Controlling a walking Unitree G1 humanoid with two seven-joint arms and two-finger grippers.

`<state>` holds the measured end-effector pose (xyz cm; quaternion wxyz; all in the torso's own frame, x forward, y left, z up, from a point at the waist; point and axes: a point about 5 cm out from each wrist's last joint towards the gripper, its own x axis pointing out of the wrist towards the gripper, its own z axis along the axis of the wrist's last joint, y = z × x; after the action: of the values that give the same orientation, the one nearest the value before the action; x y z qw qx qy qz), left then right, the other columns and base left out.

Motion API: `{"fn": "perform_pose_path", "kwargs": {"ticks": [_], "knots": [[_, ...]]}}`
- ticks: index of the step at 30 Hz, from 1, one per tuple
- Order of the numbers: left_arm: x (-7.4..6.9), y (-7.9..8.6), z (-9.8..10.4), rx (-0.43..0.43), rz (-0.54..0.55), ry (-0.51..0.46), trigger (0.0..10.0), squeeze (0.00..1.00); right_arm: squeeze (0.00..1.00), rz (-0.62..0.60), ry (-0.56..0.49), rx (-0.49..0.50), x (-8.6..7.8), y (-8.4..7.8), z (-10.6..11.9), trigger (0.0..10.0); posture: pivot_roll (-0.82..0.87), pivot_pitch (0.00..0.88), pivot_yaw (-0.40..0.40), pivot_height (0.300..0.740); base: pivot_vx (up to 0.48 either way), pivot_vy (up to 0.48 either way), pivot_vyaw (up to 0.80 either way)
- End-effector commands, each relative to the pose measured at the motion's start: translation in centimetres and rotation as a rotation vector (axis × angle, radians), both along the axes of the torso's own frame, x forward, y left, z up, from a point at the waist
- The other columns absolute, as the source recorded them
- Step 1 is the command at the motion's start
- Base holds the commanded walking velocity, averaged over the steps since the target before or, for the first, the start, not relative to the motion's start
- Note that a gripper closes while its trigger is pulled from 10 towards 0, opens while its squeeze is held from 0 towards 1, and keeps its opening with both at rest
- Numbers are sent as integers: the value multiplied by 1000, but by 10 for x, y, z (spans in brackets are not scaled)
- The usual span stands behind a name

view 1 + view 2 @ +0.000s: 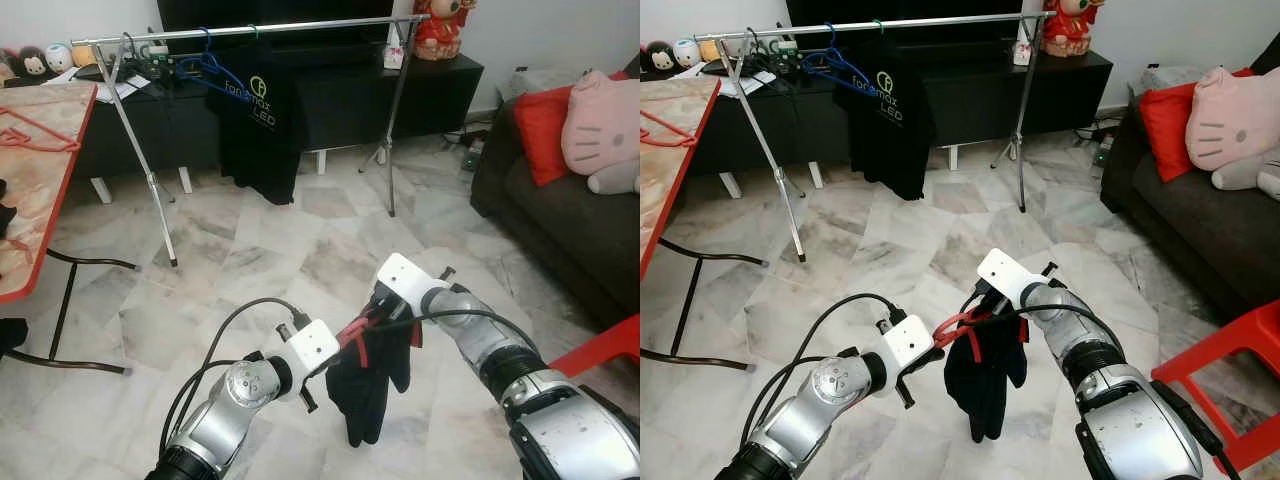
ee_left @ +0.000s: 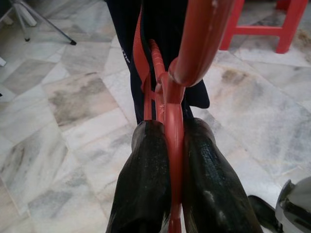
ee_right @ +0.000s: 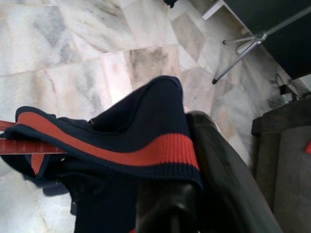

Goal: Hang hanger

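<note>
Clamped on the red hanger [image 2: 174, 126], the left gripper [image 1: 318, 385] fingers [image 2: 146, 184] are seen pressed together. The right gripper [image 1: 985, 318] fingers [image 3: 214, 160] are closed on the dark garment [image 1: 982, 375] draped over that hanger, held low above the marble floor [image 1: 260, 250], well apart from the clothes rack [image 1: 250, 30].

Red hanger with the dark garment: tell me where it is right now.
In the eye views, the red hanger is low in the middle, above the marble floor, held between the left gripper and the right gripper, short of the clothes rack.
</note>
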<state>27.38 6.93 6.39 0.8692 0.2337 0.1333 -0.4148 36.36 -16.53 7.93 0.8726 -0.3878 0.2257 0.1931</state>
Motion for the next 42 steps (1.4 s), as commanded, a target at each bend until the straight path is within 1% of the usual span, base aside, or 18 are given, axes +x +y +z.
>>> {"fn": "perform_pose_path", "kwargs": {"ticks": [1, 4, 6, 12, 16, 18, 20, 22, 25, 31, 32, 33, 34, 35, 40, 42], "knots": [[-4, 17, -11, 40, 27, 61, 10000, 0, 0, -56, -20, -30, 3, -16, 7, 10000, -8, 0, -77, 740, 0, 0, 0], [-11, 17, -13, 47, -45, 105, 10000, 0, 0, -56, -18, -47, 3, -18, 6, 10000, -7, 0, -79, 740, 0, 0, 0], [-12, 18, -14, 47, -55, 113, 10000, 0, 0, -55, -18, -46, 3, -18, 6, 10000, -7, 0, -79, 740, 0, 0, 0], [-10, 18, -12, 36, -38, 99, 10000, 0, 0, -49, -23, -33, 4, -14, 8, 10000, -7, 0, -79, 740, 0, 0, 0], [-4, 13, -8, 8, 5, 71, 10000, 0, 0, -37, -25, -10, 5, -7, 8, 10000, -7, 0, -79, 740, 0, 0, 0], [-3, 12, -8, 8, 8, 69, 10000, 0, 0, -36, -26, -8, 5, -6, 9, 10000, -7, 0, -79, 740, 0, 0, 0], [-3, 6, -8, -8, 10, 65, 10000, 0, 0, -29, -28, 4, 6, -3, 9, 10000, -10, 0, -79, 740, 0, 0, 0], [-3, 3, -7, -17, 6, 66, 10000, 0, 0, -23, -27, 11, 6, 0, 9, 10000, -10, 0, -79, 740, 0, 0, 0], [-7, -4, -6, -66, -21, 92, 10000, 0, 0, -5, -24, 26, 5, 4, 8, 10000, -10, 0, -81, 740, 0, 0, 0], [-9, -7, -7, -85, -45, 103, 10000, 0, 0, 31, -28, 46, 5, 12, 9, 10000, -10, 0, -81, 740, 0, 0, 0], [-8, -8, -5, -109, -41, 103, 10000, 0, 0, 41, -25, 82, 5, 16, 10, 10000, -10, 0, -81, 740, 0, 0, 0], [-8, -8, -5, -109, -41, 103, 10000, 0, 0, 41, -25, 82, 5, 16, 10, 10000, -10, 0, -81, 740, 0, 0, 0], [-6, -8, -3, -130, -29, 92, 10000, 0, 0, 57, -24, 106, 5, 21, 11, 10000, -10, 0, -81, 740, 0, 0, 0], [-5, -9, -2, -134, -21, 88, 10000, 0, 0, 57, -22, 116, 5, 22, 11, 10000, -13, 0, -81, 740, 0, 0, 0], [1, -9, -1, -123, 18, 55, 10000, 0, 0, 30, -3, 180, 5, 26, 10, 10000, -13, 0, -83, 740, 0, 0, 0], [3, -11, 0, -123, 42, 42, 10000, 0, 0, -8, 5, 248, 4, 28, 10, 10000, -13, 0, -83, 740, 0, 0, 0]]}}
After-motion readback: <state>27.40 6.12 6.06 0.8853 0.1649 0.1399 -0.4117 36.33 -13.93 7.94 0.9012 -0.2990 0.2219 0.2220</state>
